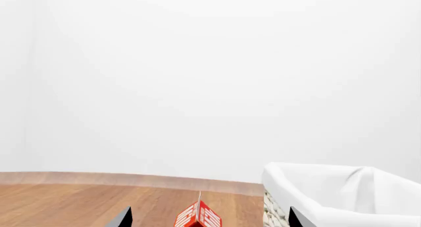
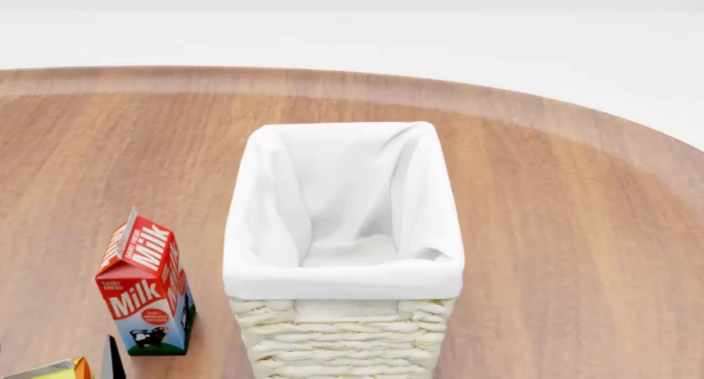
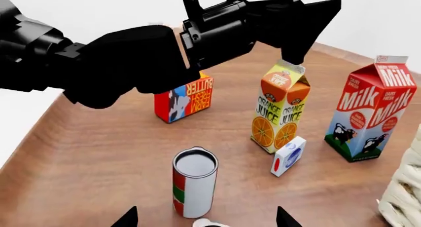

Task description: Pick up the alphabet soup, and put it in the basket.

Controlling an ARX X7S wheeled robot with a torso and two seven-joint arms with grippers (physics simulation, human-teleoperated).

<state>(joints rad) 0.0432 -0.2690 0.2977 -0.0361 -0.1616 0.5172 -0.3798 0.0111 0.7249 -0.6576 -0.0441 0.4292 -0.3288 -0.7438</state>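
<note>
Both grippers released above the tabletop; soup can not positively identified.
The right gripper had its fingers spread wide, grasping nothing; a pale rounded sliver sat between them (whether this was the alphabet soup cannot be told). Just beyond stood a red-and-green can, upright, then a small white-and-blue box beside the orange juice carton, with a butter box farther back. The left gripper, fingers likewise spread and empty, hung above the orange juice carton. The basket stood around the middle of the tabletop, with the milk carton near its left side, not touching.
</note>
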